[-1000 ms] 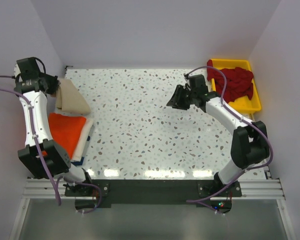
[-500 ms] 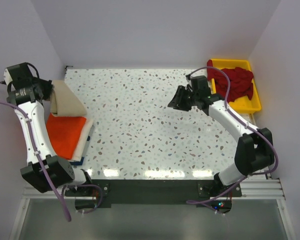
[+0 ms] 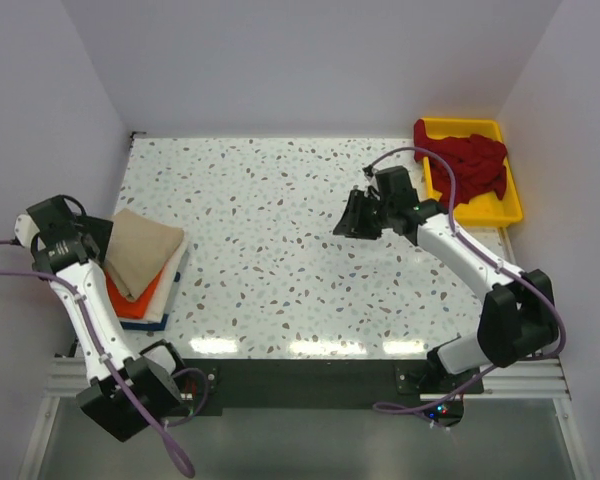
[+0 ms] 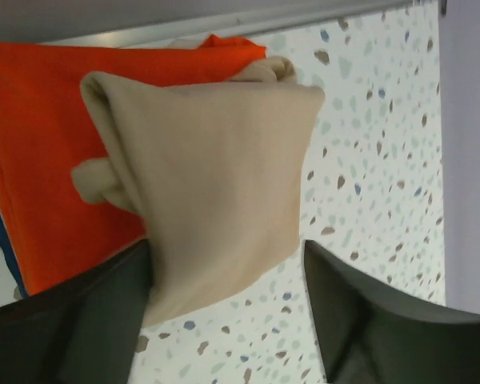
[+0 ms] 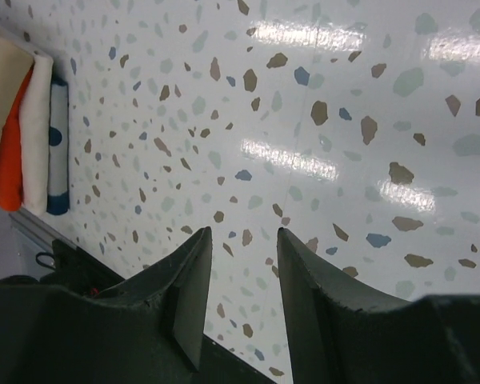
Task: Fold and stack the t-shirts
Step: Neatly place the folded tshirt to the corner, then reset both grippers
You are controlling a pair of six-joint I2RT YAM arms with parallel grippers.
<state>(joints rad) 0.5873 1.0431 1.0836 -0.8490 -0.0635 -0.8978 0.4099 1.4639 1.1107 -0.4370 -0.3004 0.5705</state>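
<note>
While the beige t-shirt (image 3: 145, 255) lies on top of the stack at the left edge of the worktop (image 3: 280, 250), it sits crooked. It is turned across the orange t-shirt (image 3: 130, 302) beneath it, with one fold rolled into a lump and one side reaching past the orange cloth. Under both is a white t-shirt, with a blue one beneath it. The left jaws stand wide apart at the beige shirt's corner. The cloth rests against one finger (image 4: 104, 320) and speckled worktop shows through the rest of the gap, so nothing appears pinched. The likeliest trouble starts there: if that finger catches the fabric as the arm lifts away, it could drag the top shirt open or pull it off the pile. A skewed, lumpy top layer would also leave a poor base for whatever is stacked next, and the pile sits close enough to the worktop's edge that a nudge might tip it over. The right jaws hover over the middle of the worktop, slightly parted and empty, well apart from the dark red t-shirts (image 3: 470, 165). These are heaped in the yellow tray (image 3: 495, 208) at the far right, with cloth spilling over its rim. Tangled as they look, a grab there may lift more than one.
</note>
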